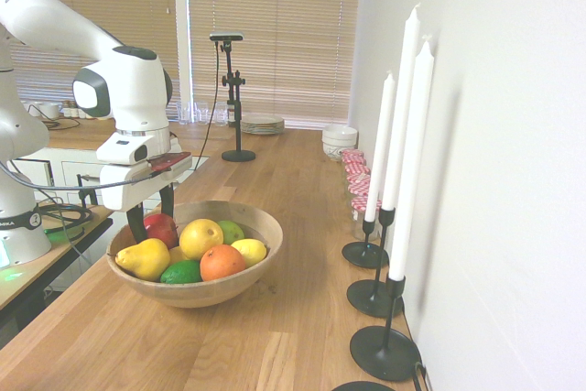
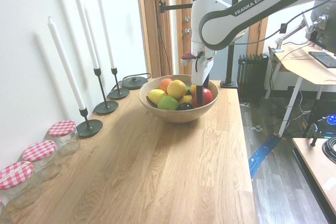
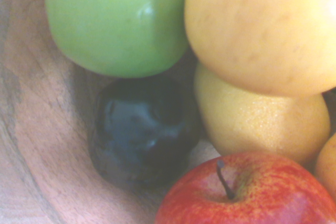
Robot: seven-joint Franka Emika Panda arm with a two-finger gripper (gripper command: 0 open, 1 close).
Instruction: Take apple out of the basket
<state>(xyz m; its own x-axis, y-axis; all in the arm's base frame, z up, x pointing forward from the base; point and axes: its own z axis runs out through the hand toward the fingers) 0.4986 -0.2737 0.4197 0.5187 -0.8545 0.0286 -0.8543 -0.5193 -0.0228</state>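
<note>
Straddling the glossy deep-red apple [image 1: 162, 231] inside the wide light-wood bowl [image 1: 211, 292], the white arm's black-fingered gripper [image 1: 153, 226] holds its fingers apart, one on either side.

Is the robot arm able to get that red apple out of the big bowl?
Probably yes: the gripper already has its fingers down on either side of the apple, and nothing lies on top. The other fruit crowding one side of the bowl might rub a little.

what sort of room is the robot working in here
Probably a kitchen: a wooden counter carries a fruit bowl, stacked plates and jars with checked lids.
</note>
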